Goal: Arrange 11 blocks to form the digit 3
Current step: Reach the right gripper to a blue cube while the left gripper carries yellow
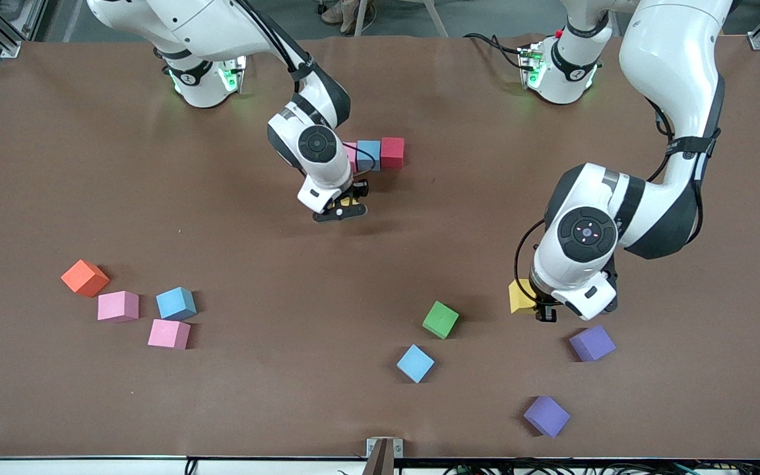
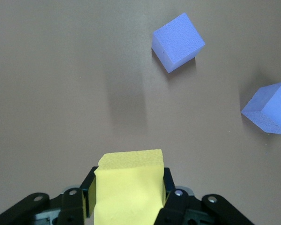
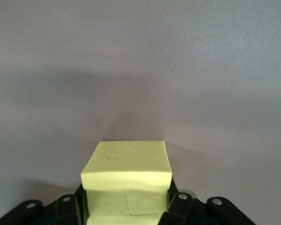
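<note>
Looking down from the front view first: the start of the digit 3 is a short row of pink, light blue and red cubes touching each other, up toward the robots' bases. The right gripper sits just beside that row, on the side nearer the front camera, with a bit of yellow showing between its jaws. So the relation that matters is this: the row lies just farther from the camera than that gripper, and the right arm is clearly the closer one to it. That arm reaches out from its base with the wrist pointing down at the counter. The left gripper is well apart from the row, over the loose cubes near the green block and the two purple ones, also pointing down.

Left wrist view: the left gripper is clenched on a yellow block, jaws pressed on both sides. Two purple blocks lie on the counter ahead of it.

Right wrist view: the right gripper has a second yellow block between its jaws. I can't tell if it's gripping it or letting go. My guess is this cube goes under the pink end.
</note>
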Action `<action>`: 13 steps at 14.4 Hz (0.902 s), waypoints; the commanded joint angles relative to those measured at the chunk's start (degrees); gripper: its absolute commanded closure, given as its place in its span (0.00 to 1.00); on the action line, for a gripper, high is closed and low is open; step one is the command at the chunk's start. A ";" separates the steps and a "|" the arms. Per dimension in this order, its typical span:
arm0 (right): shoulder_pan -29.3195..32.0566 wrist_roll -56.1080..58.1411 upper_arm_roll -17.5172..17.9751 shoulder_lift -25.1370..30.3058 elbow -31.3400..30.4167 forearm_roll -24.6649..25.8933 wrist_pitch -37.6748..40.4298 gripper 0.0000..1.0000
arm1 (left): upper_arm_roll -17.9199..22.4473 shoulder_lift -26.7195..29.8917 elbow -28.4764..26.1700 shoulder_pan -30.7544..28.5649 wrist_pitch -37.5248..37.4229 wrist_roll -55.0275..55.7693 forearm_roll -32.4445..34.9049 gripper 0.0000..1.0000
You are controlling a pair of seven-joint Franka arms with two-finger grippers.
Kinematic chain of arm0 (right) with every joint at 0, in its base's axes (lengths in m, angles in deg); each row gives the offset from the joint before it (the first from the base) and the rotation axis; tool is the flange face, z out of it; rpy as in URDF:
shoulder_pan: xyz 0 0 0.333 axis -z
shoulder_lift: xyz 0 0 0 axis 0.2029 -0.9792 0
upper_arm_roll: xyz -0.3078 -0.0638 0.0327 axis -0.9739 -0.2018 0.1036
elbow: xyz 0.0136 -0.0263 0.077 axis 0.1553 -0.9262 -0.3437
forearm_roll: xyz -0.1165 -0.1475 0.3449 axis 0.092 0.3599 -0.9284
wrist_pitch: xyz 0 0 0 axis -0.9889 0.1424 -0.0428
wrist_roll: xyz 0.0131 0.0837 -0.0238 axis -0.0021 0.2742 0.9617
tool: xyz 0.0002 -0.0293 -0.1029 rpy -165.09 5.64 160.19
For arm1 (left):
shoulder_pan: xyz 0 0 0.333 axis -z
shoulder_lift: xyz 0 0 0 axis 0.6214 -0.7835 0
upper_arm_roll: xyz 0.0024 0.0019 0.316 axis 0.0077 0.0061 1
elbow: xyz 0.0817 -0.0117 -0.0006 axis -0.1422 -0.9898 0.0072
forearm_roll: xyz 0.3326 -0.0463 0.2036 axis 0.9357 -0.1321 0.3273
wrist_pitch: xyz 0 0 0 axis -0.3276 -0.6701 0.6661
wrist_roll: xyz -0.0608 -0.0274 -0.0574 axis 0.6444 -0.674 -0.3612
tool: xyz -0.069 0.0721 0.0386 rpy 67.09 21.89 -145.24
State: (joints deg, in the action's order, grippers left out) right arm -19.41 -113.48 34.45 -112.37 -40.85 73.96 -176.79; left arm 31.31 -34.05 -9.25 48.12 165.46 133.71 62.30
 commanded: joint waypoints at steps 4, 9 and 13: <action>0.52 -0.46 -0.52 2.74 1.08 -1.43 1.12 0.00 | 0.00 0.08 -0.66 1.02 0.71 3.41 1.16 0.78; 5.96 0.24 -4.55 4.94 13.11 -0.81 15.43 0.00 | 0.00 -0.62 -1.01 4.88 -0.17 8.41 1.16 0.78; 12.30 0.25 -10.44 4.50 16.81 -0.73 15.72 0.00 | 0.00 -1.85 -2.85 11.29 -2.01 14.56 1.16 0.78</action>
State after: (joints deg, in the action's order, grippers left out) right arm -9.48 -113.18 25.65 -107.30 -25.13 73.44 -161.27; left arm 31.04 -35.62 -11.04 56.25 164.62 144.65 62.30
